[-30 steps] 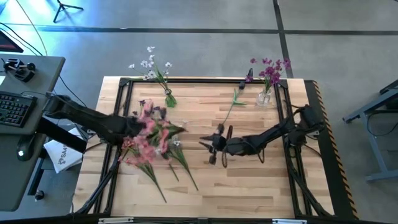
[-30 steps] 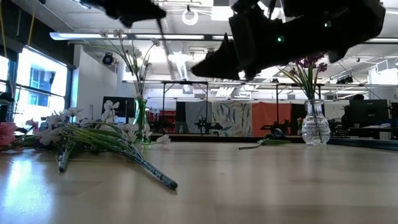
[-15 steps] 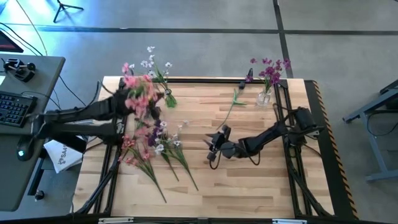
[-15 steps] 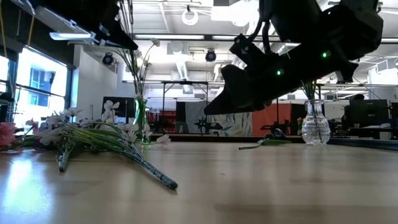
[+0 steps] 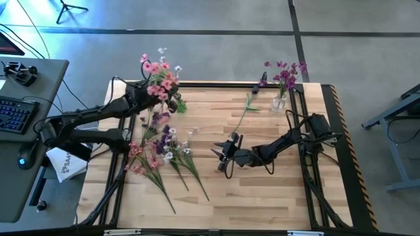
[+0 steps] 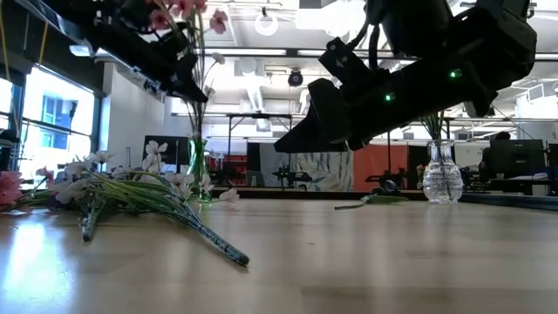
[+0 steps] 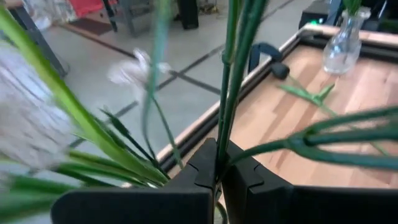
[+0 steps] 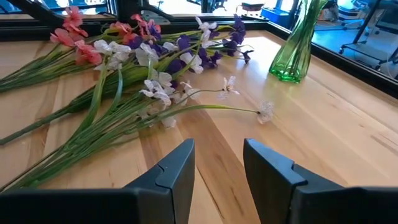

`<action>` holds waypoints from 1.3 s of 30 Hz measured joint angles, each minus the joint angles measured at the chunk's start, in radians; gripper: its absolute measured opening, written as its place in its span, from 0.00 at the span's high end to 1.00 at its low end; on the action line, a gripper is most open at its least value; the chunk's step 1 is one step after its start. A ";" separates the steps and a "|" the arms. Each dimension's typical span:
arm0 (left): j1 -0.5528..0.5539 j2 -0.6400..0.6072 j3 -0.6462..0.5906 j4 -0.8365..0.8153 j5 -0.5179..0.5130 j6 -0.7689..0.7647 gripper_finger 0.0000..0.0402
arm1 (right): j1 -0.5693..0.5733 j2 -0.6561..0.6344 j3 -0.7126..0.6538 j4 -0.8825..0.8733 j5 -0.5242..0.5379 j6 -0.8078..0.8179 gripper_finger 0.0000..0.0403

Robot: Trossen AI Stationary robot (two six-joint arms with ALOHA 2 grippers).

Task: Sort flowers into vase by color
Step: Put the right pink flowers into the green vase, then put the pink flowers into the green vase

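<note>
left gripper (image 5: 146, 99) clamped on pink flowers (image 5: 159, 73) above green vase (image 5: 179, 103), right gripper (image 5: 223, 154) parted, empty, mid-table

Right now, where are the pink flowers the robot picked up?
In the high view the pink flowers are up at the table's far left corner, held in the left claw, right beside the green vase with white flowers.
</note>
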 joint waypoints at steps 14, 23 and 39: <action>0.019 0.063 0.064 -0.200 0.040 -0.108 0.83 | 0.000 -0.001 0.000 0.000 -0.020 0.000 0.67; 0.045 0.063 0.165 -0.497 0.116 -0.078 0.73 | 0.000 -0.002 0.000 0.000 -0.042 0.000 0.67; -0.128 -0.072 0.344 -1.118 0.051 -0.309 0.74 | 0.011 -0.160 0.001 -0.266 -0.039 0.012 0.67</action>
